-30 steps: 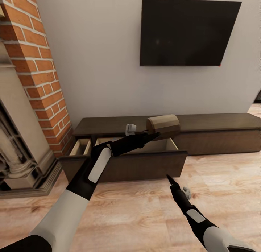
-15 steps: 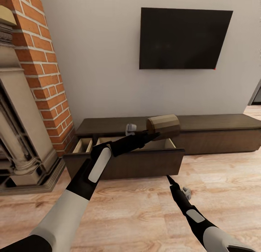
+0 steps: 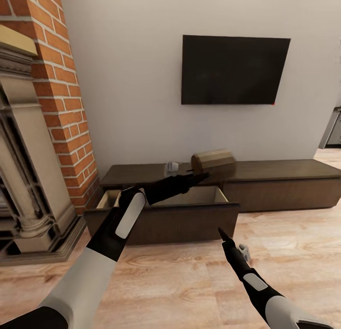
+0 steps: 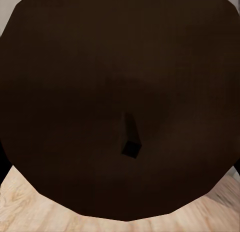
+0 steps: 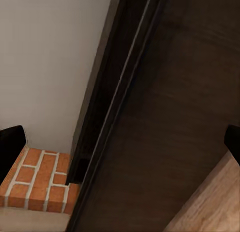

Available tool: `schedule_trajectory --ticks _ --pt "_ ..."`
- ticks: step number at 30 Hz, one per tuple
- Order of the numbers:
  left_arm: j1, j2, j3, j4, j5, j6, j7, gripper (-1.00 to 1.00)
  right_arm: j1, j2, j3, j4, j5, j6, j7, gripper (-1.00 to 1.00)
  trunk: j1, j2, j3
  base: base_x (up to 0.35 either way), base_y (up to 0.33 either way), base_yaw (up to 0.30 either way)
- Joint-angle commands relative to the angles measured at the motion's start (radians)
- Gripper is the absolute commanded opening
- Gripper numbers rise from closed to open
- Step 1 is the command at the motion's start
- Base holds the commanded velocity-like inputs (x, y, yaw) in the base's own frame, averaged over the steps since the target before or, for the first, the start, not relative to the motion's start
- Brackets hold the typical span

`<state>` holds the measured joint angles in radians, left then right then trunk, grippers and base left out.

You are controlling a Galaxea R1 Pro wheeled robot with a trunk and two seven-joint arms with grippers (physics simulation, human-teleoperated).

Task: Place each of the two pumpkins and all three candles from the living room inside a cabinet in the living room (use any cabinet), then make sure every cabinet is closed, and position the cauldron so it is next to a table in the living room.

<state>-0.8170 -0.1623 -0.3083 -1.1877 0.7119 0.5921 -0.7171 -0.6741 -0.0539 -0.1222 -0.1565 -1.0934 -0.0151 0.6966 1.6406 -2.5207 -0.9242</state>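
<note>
Head view showed the left gripper (image 3: 199, 176) pinching a candle (image 3: 214, 162) over the cabinet's (image 3: 284, 170) open drawer (image 3: 189, 220), not yet stowed; right gripper's (image 3: 220, 232) state unclear.

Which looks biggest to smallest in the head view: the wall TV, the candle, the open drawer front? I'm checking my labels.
1. TV
2. Open drawer front of the cabinet, wider but shallower
3. Candle, held in the left gripper; it sits nearer than the TV, yet still looks smallest.

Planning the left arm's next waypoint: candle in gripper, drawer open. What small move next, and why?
Probably lower the left gripper and release: the candle it holds hangs sideways above the back of the open drawer of the cabinet.
</note>
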Motion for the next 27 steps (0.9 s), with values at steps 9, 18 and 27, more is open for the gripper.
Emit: schedule_trajectory --ticks 9,18,27 --pt "0.000 0.000 0.001 0.000 0.004 0.006 0.001 -1.00 0.000 0.005 -0.007 0.003 0.006 -0.054 0.003 1.00 -0.004 0.002 0.038 0.000 0.000 0.000" --pt "0.000 0.002 0.003 0.002 0.006 0.006 0.023 -1.00 -0.001 0.034 -0.007 0.027 0.009 -0.195 0.003 1.00 -0.006 0.003 0.054 0.000 0.000 0.000" --pt "-0.001 0.001 0.002 0.001 0.005 0.006 0.061 -1.00 -0.001 0.033 -0.007 0.025 0.011 -0.191 0.006 1.00 -0.008 0.004 0.070 0.000 0.000 0.000"
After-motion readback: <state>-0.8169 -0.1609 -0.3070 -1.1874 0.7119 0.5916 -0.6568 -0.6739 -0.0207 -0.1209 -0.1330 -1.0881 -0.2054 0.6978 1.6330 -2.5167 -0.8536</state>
